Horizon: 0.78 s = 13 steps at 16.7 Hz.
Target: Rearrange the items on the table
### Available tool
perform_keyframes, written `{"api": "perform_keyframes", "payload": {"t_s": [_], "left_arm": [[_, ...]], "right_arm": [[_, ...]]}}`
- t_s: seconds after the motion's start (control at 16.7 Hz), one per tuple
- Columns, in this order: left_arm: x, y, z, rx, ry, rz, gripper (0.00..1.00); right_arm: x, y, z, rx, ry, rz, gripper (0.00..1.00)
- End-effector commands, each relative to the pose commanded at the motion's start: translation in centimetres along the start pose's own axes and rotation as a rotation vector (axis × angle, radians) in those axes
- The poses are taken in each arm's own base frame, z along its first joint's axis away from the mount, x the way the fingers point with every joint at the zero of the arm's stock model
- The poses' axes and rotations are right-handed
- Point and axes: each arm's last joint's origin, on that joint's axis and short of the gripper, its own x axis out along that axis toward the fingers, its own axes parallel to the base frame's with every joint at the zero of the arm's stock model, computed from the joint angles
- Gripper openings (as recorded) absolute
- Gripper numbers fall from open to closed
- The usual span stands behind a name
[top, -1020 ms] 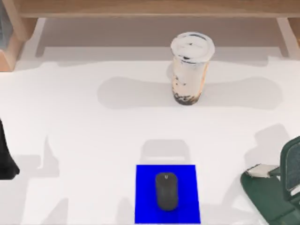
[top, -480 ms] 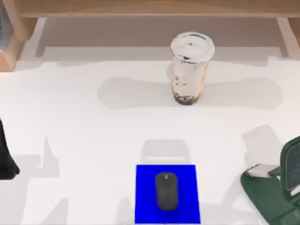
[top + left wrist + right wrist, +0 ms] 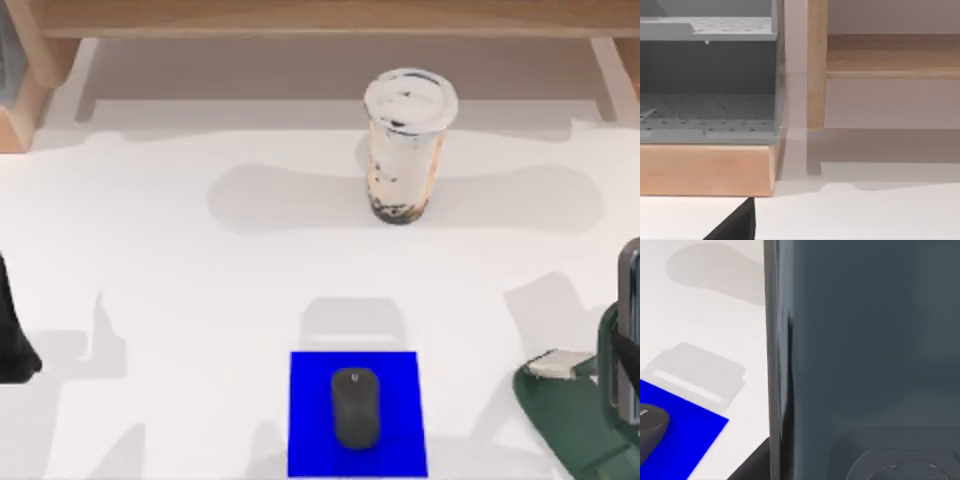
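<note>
On the white tabletop (image 3: 200, 300), the computer mouse (image 3: 355, 408) sits centred on its blue mat (image 3: 310, 420), seemingly its intended spot; the bubble-tea cup (image 3: 405, 145) stands well behind. Either end effector's state: cannot tell.

Left arm (image 3: 12, 335): a dark section is seen at the left edge of the top view, low and parked. Right arm (image 3: 590, 410): a dark green stand is seen at the lower right corner of the top view, on the table, with a grey upright phone-like slab at the gripper, at the right edge.
</note>
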Motion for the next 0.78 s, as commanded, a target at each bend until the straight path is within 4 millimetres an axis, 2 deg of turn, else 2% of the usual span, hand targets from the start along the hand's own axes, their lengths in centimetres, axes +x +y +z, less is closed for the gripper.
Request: {"api": "perform_keyframes", "payload": {"t_s": [0.06, 0.78], "left_arm": [[0.00, 0.00, 0.00, 0.000, 0.000, 0.000, 1.00], [0.00, 0.00, 0.00, 0.000, 0.000, 0.000, 1.00]], "right_arm": [[0.00, 0.00, 0.00, 0.000, 0.000, 0.000, 0.00], [0.00, 0.00, 0.00, 0.000, 0.000, 0.000, 0.90]]}}
